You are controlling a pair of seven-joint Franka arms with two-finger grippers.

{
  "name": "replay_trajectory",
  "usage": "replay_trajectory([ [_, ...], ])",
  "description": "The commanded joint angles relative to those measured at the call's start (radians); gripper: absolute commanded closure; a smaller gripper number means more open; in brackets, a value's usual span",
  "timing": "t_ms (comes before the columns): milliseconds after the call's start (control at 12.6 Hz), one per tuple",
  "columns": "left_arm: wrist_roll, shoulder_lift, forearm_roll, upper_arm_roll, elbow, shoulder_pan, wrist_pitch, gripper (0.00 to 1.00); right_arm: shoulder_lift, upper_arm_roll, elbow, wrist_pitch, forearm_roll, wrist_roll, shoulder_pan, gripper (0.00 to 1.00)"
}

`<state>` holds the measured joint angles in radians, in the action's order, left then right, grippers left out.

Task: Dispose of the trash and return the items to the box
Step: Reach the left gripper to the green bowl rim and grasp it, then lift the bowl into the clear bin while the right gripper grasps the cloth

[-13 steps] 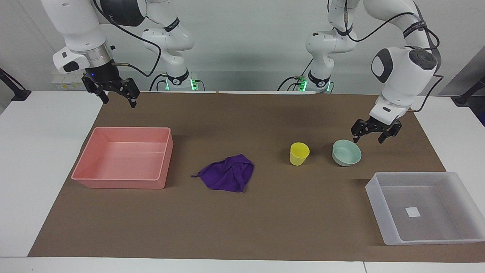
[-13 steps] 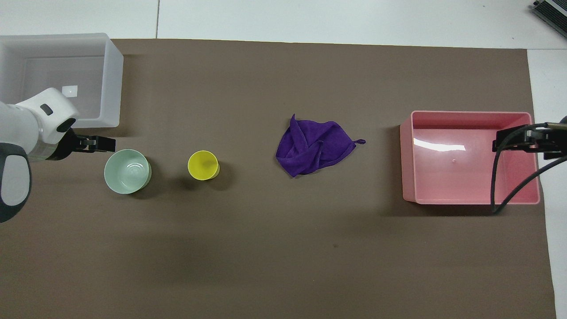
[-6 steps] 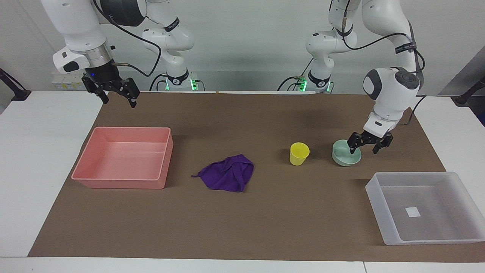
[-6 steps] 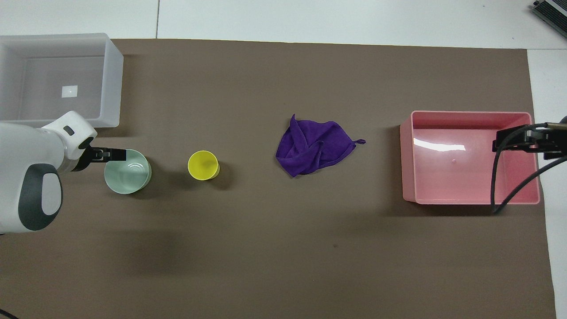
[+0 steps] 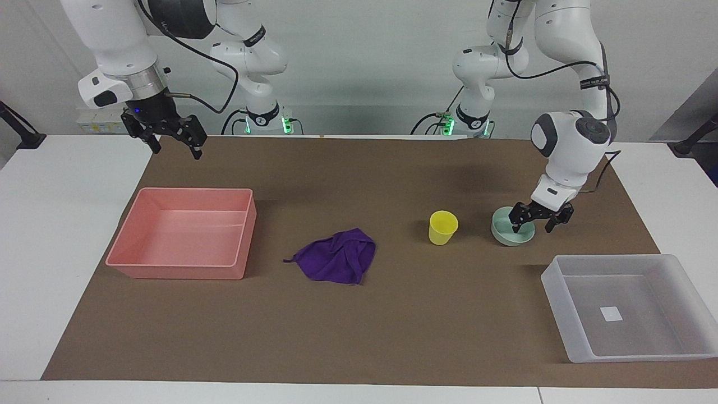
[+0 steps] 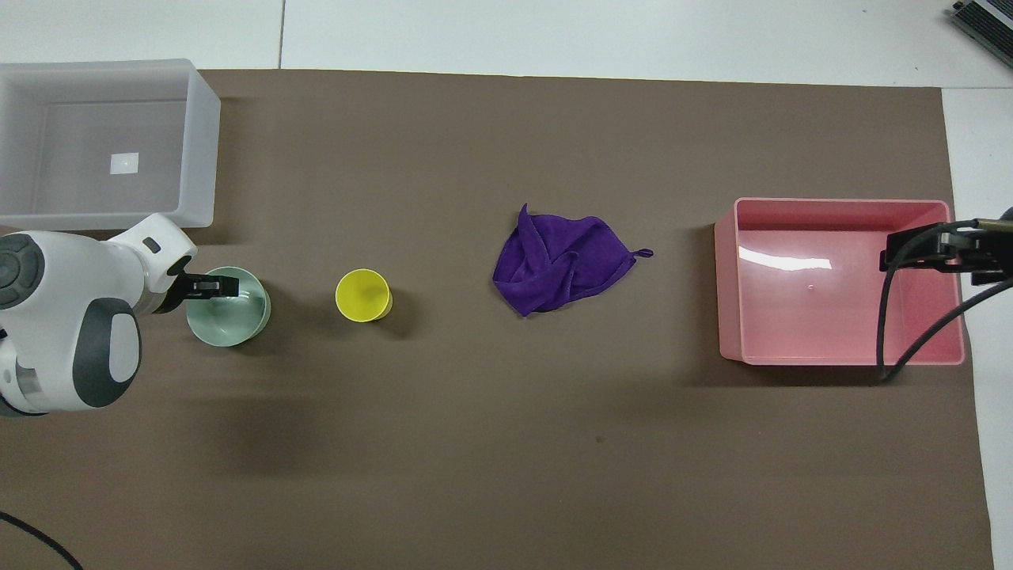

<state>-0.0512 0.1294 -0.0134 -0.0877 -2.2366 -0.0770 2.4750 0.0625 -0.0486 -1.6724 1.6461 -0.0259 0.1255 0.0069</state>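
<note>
The left gripper point(image 5: 532, 225) is down at the bowl point(image 5: 507, 234), its jaws set astride the wall at the bowl's 3 o'clock in the facing view: one finger inside, one outside. There is a gap between the fingertips, so they are apart, but whether they press the wall I cannot tell. The bowl sits on the mat point(image 5: 359, 336) toward the left arm's end.

The cup point(image 5: 443, 227) stands upright beside the bowl, at its 9 o'clock in the facing view, apart from it. The rag point(image 5: 336, 261) lies crumpled near the middle of the mat, its loop at 9 o'clock in that view. The box point(image 5: 566, 314) sits at the left arm's end, farther from the robots than the bowl, with a white square point(image 5: 611, 313) on its bottom.

The right gripper point(image 5: 174, 147) waits in the air with jaws spread, holding nothing, over the mat's edge at the pink tray's point(image 5: 120, 247) 12 o'clock in the facing view.
</note>
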Motion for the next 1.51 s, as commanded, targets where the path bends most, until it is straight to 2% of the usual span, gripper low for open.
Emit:
replay_trajectory([
  [0,-0.016,-0.017,-0.003,-0.009,-0.026,-0.02,0.007,1.0,0.019,0.006,-0.015,-0.012,0.011,-0.032,-0.012,0.0],
  [317,-0.016,-0.022,-0.003,-0.011,-0.02,-0.032,-0.013,1.0,0.028,0.006,-0.032,-0.015,0.012,-0.041,-0.012,0.0],
  [556,-0.016,-0.043,-0.005,-0.011,0.04,-0.047,-0.094,1.0,0.043,0.016,-0.117,0.136,0.075,-0.081,0.011,0.0],
  [714,-0.015,-0.068,-0.013,-0.009,0.09,-0.059,-0.16,1.0,0.016,0.018,-0.142,0.213,0.066,-0.022,0.08,0.0],
  [1032,-0.015,-0.05,-0.037,-0.006,0.256,-0.101,-0.269,1.0,-0.159,0.018,-0.133,0.426,-0.017,0.083,0.256,0.0],
  [1429,-0.013,0.067,-0.065,-0.006,0.457,-0.147,-0.249,1.0,-0.361,0.016,-0.112,0.609,-0.068,0.236,0.393,0.0],
])
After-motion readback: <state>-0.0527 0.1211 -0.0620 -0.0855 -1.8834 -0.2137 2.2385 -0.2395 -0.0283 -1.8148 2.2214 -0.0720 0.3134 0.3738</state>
